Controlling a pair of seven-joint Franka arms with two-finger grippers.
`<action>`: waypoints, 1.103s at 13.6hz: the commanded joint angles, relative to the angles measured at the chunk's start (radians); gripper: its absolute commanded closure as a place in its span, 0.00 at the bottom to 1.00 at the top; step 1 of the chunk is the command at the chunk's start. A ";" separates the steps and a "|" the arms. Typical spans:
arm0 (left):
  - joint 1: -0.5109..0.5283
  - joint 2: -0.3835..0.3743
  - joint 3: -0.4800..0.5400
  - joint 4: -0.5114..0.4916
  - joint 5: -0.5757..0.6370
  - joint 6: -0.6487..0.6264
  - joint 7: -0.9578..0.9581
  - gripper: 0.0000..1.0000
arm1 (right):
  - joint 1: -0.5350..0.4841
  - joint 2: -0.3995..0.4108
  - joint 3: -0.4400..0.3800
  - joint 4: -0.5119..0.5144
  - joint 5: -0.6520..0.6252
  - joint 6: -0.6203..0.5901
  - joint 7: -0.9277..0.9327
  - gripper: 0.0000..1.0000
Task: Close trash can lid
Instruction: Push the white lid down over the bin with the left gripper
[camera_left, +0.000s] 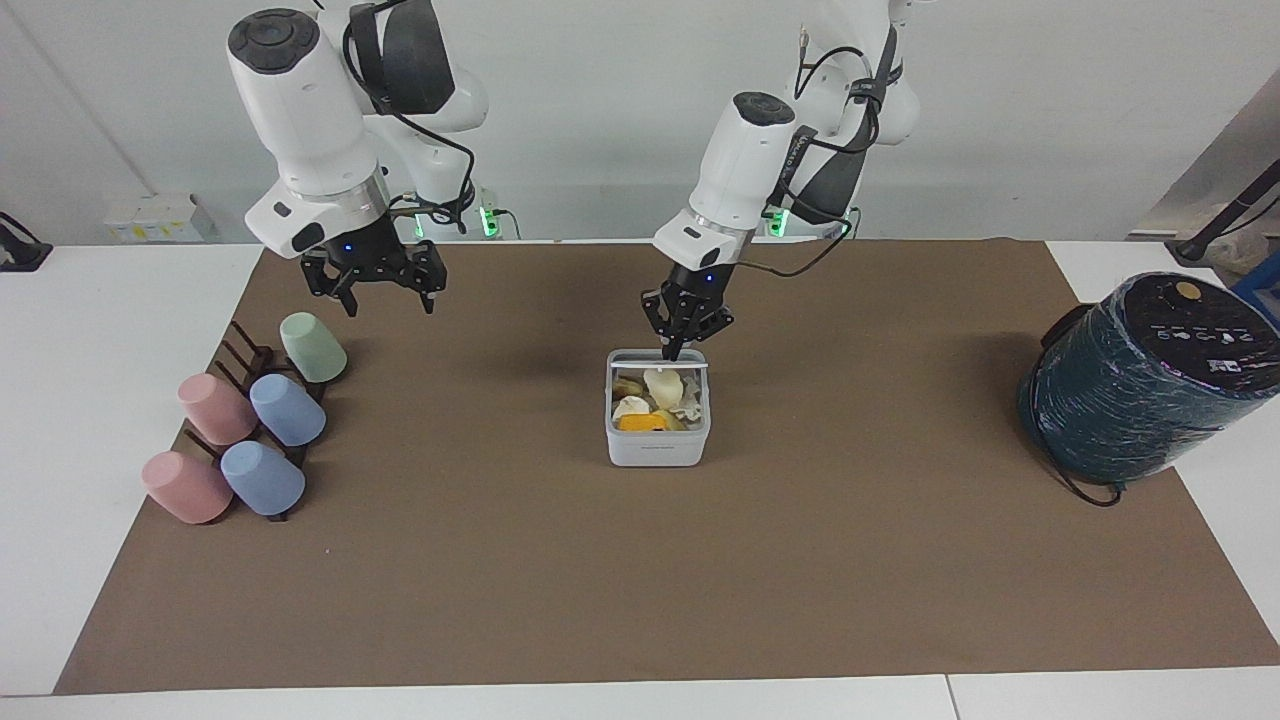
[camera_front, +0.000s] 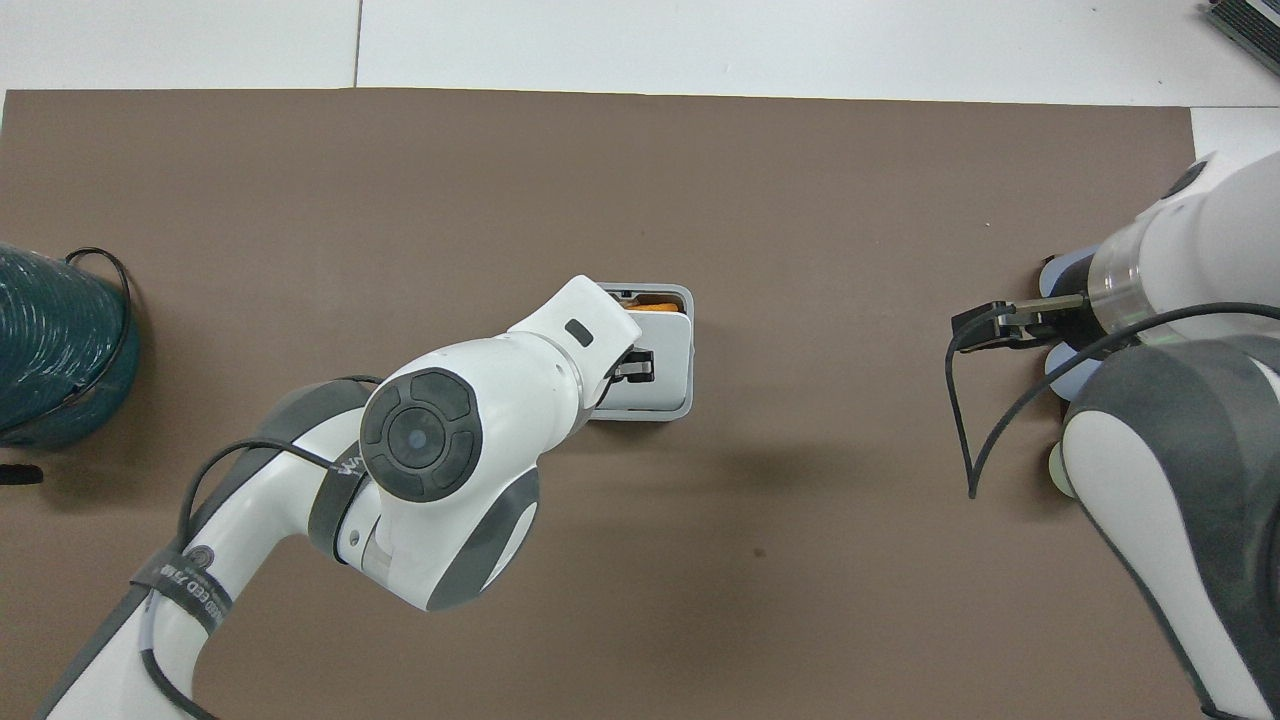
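The small white trash can (camera_left: 656, 445) stands mid-table on the brown mat, with food scraps (camera_left: 655, 400) inside. Its lid (camera_left: 695, 366) is tipped forward over the opening and appears as a thin white edge in the facing view. In the overhead view the lid (camera_front: 665, 360) covers most of the can (camera_front: 690, 340), and an orange scrap shows at the edge farthest from the robots. My left gripper (camera_left: 672, 352) is shut, its tips pressing on the lid's top. My right gripper (camera_left: 368, 295) is open and empty in the air over the cup rack.
A rack of pink, blue and green cups (camera_left: 245, 430) lies at the right arm's end of the table. A large dark teal cylinder (camera_left: 1150, 380) with a black top stands at the left arm's end, and also shows in the overhead view (camera_front: 50, 340).
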 joint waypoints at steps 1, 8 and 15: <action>-0.006 0.033 0.005 0.001 -0.019 0.059 -0.004 0.91 | -0.017 -0.022 0.006 -0.021 0.020 0.003 -0.015 0.00; -0.015 0.171 0.007 0.059 -0.019 0.155 -0.007 0.91 | -0.017 -0.022 0.006 -0.021 0.022 0.003 -0.015 0.00; -0.006 0.194 0.008 0.123 -0.017 0.081 -0.006 0.91 | -0.017 -0.022 0.006 -0.021 0.022 0.003 -0.015 0.00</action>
